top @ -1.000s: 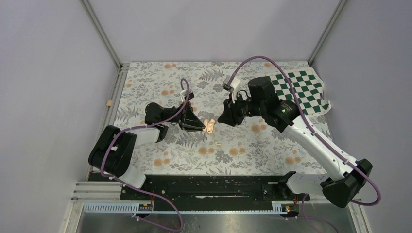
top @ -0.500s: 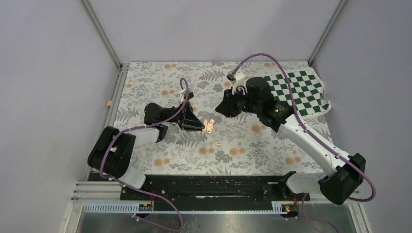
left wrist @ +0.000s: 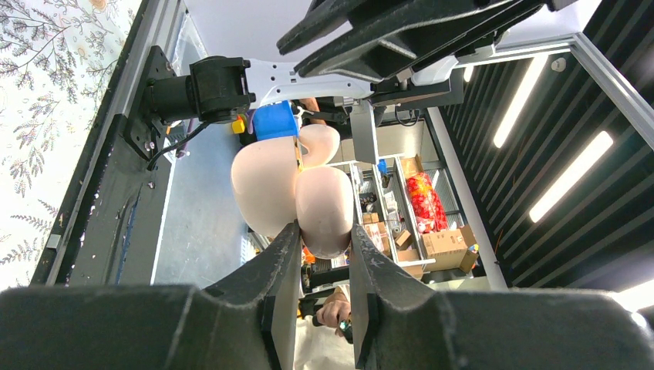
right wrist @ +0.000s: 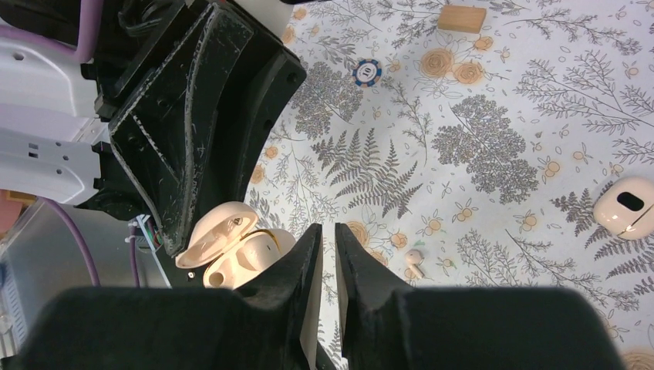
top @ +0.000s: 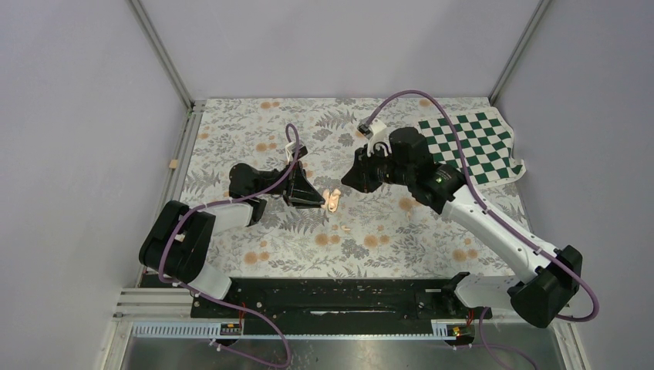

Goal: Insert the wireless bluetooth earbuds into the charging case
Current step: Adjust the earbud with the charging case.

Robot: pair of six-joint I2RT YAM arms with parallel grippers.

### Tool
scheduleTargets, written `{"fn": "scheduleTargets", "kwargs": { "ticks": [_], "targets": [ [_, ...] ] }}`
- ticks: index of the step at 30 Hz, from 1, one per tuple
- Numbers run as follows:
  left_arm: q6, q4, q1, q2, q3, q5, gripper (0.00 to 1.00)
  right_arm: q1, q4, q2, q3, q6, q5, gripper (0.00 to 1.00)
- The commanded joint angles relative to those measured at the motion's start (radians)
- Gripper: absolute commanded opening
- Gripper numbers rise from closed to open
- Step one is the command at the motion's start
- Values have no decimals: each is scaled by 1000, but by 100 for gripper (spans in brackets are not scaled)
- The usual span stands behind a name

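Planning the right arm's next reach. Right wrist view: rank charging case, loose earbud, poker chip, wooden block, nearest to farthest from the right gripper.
From the right gripper:
1. charging case, lid open, just to its left.
2. loose earbud, lying to its right.
3. poker chip, farther up, near centre.
4. wooden block, at the top edge.

An earbud (right wrist: 415,264) lies on the table (right wrist: 493,139) near the charging case (right wrist: 231,247).

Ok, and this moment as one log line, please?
left gripper: shut on open charging case | right gripper: jaws narrowly apart, empty, near case | earbud: loose on floral cloth
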Motion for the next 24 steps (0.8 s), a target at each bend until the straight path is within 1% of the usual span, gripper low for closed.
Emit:
{"fn": "scheduleTargets", "kwargs": {
  "ticks": [1,17,24],
  "targets": [
    [14,66,5,-21,8,-25,0,18,7,-28,-9,-1,-10,18],
    [17,66,6,-9,15,-24,0,37,0,-71,-38,3,-4,16],
    [20,66,6,-7,14,-25,0,58,-20,-48,-13,-7,-23,16]
  ]
}}
